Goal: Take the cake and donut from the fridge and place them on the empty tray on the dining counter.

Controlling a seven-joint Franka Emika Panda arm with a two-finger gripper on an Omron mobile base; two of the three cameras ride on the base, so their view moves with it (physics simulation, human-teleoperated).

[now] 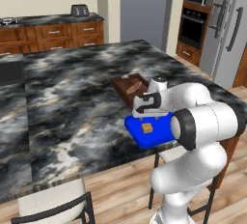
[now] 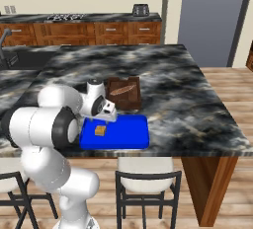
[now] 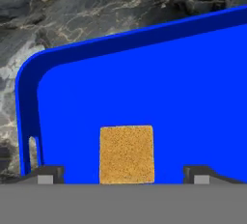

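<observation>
Open blue floor of the tray [image 2: 126, 132] lies free beside the small cake [image 2: 100, 131]. A low rim bounds it. The dark wooden tray [image 2: 124, 93] (holding a bread loaf) stands just behind, blocking that side.

Cake [image 3: 127, 154]: tan, rough and porous like sponge, matt. Tray [image 3: 193, 88]: saturated blue, smooth and plastic-looking, evenly flat in finish. Dining counter [image 1: 72, 97]: polished black marble, veined white and grey. Wooden tray [image 2: 129, 98]: dark brown, dull. Fridge [image 1: 226, 30]: brushed silver-grey metal, dark handles.
</observation>
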